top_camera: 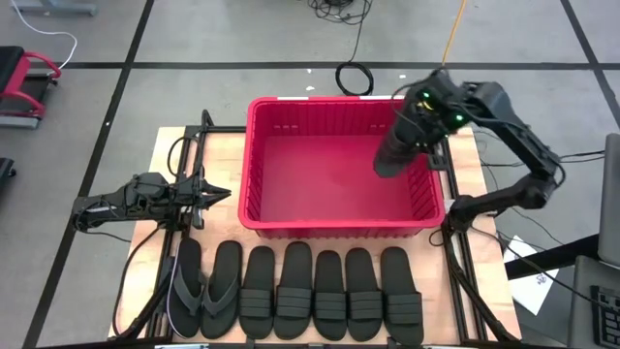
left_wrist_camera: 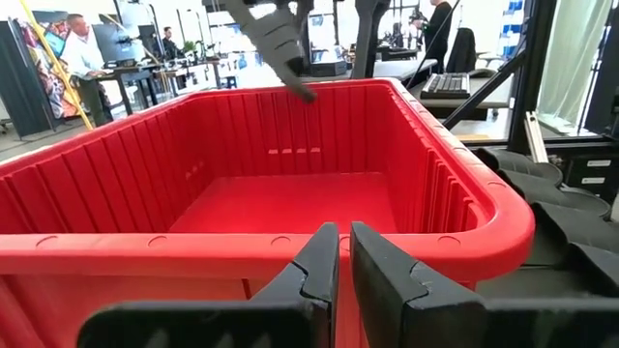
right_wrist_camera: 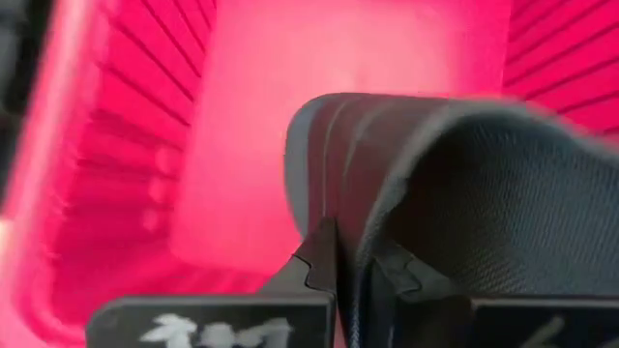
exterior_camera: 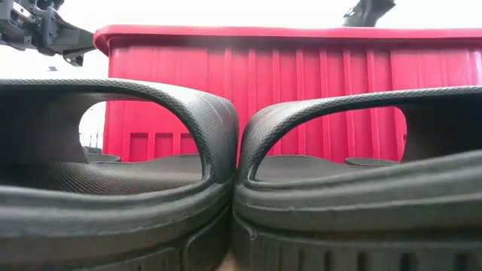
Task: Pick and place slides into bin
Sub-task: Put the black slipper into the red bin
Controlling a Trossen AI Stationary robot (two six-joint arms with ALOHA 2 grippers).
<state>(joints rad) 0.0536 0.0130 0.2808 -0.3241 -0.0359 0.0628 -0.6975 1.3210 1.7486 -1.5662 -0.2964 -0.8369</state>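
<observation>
- While the right arm reaches over the red bin (top_camera: 344,225), its jaws (top_camera: 407,124) are closed on the ribbed band of one black slide (top_camera: 394,150), which hangs above the bin's right-hand part, near the far right corner.
- Seen past the right wrist, the two dark fingers (right_wrist_camera: 319,253) pinch the band's edge with no gap showing, and the held slide (right_wrist_camera: 464,184) fills much of the picture above the bin's red floor (right_wrist_camera: 290,116).
- The bin stands on the desk (top_camera: 218,155), towards its far side, and no slide lies on the part of its floor that shows.
- Seven more slides lie in a row (top_camera: 295,291) along the desk's near edge, just in front of the bin: two thong-strap flip-flops (top_camera: 203,291) at the left end, then five with a wide ribbed band.
- From table height, two of the banded slides (exterior_camera: 120,188) lie side by side, touching, with the bin's slotted wall (exterior_camera: 301,98) behind them.
- The left arm waits raised at the desk's left side, its jaws (top_camera: 215,194) pointing at the bin's left wall; its fingers (left_wrist_camera: 314,275) are nearly together and hold nothing.
- People stand at desks in the room behind (left_wrist_camera: 82,48).
</observation>
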